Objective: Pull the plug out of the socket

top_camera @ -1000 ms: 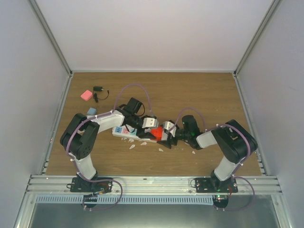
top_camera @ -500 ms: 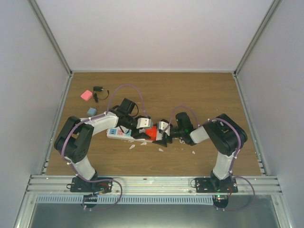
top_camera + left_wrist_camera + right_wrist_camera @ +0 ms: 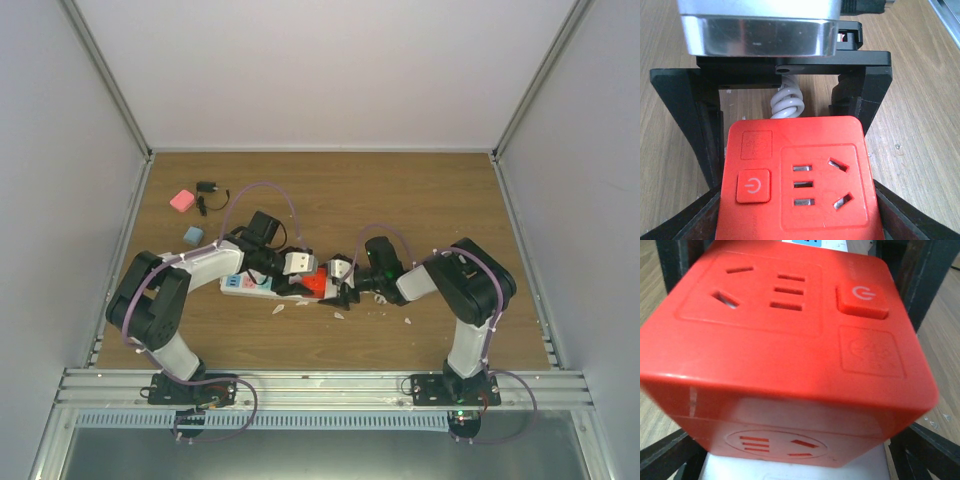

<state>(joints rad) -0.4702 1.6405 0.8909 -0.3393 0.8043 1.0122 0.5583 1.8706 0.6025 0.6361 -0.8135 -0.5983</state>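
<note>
The white power strip [image 3: 248,284] lies flat and face up on the wooden table [image 3: 430,200], about midway between the two arms. Its long axis runs from left to right, with the right end a little nearer to the arm bases. The red cube plug [image 3: 795,180] sits at this right end with its power button and one outlet looking upward, so I judge that its pins point down into the strip and that it needs a straight upward pull. The coiled cord [image 3: 786,102] leaves the strip beyond the cube, toward the right gripper [image 3: 345,291]. That gripper has its jaws spread wide around the cube, and a thin gap shows at one side, so it is open and grips nothing yet. The left gripper [image 3: 302,280] faces it with one finger at each flank of the cube's other end. The cube hides what exactly they press on, but this gripper appears to be closed and holding at this end. The main danger is that the strip rises together with the plug if nothing pins it down. A slanted pull could jam the pins, the smooth plastic could slide out of the pads, and the two grippers, so near to one another, could knock together or catch the cord.
</note>
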